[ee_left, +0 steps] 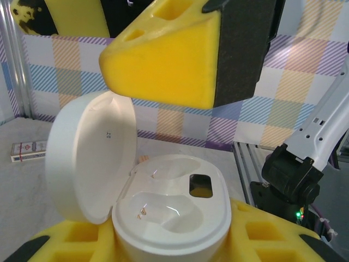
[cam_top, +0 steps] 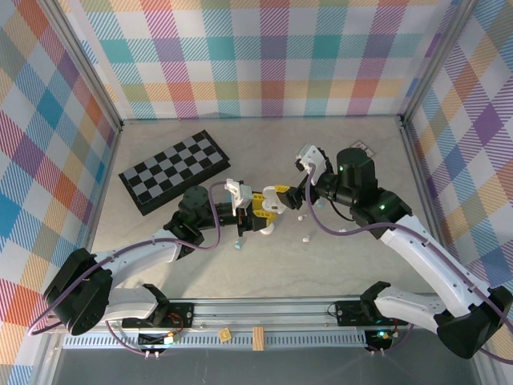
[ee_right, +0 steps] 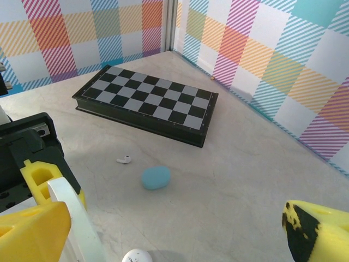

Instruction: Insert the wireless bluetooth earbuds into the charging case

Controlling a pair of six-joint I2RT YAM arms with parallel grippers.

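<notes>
- My left claw is narrowed onto the white oval plastic charging case, with yellow foam pads above and below it.
- The case's hinged lid is swung up to the left. I judge it is held like this so the two moulded sockets face up and stay steady for loading.
- Both sockets look empty and I see no bud seated in either.
- My right claw is spread wide with nothing in it, just right of the held case. It looks free to do the picking.
- One small white plastic earbud lies loose on the pale marbled table, near the black-and-grey folding chessboard and apart from it.
- A pale blue pebble-shaped piece lies just beside that bud. It is bigger than the bud, so likely a case.
- There is a white rounded bit at the wrist view's bottom edge; I can't tell if it is a bud or a case.
- Writing: there is a tiny dark mark inside the lid and print on a small flat box at far left, both too small to read. No brand is legible.
</notes>
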